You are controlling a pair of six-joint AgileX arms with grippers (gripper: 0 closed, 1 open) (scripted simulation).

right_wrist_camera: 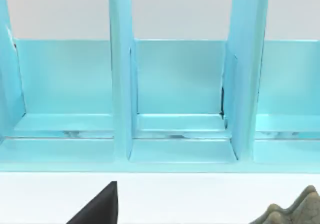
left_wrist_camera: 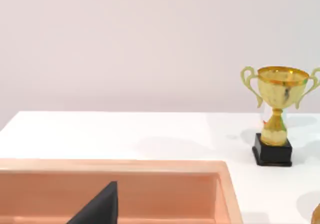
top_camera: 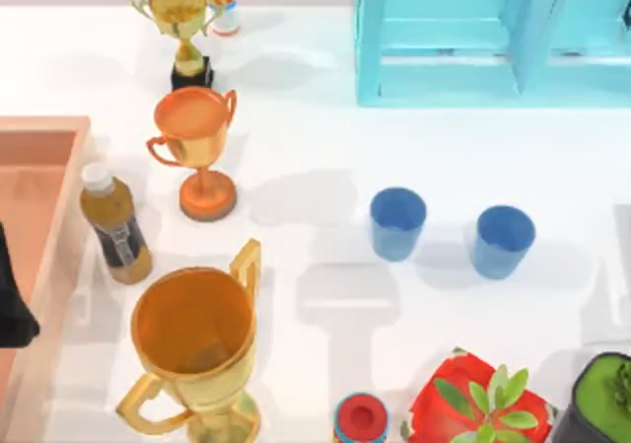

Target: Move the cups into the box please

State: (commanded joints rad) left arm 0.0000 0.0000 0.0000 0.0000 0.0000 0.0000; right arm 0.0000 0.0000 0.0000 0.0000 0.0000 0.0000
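White table [top_camera: 325, 147] spreads wide and bright, soft grey shadows lying across it. At the far edge stands a turquoise shelf cabinet [top_camera: 473, 38]; the right wrist view looks straight into its open compartments [right_wrist_camera: 180, 79], split by upright dividers. Behind the table, a plain pale wall [left_wrist_camera: 150, 44], evenly lit.

A matte black, wedge-shaped claw [left_wrist_camera: 97, 208] part, seemingly plain and unmarked.

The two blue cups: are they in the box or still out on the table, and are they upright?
Out, both upright. The cups stand open-mouthed on the white table, right of centre, well apart from the pink box at the left edge.
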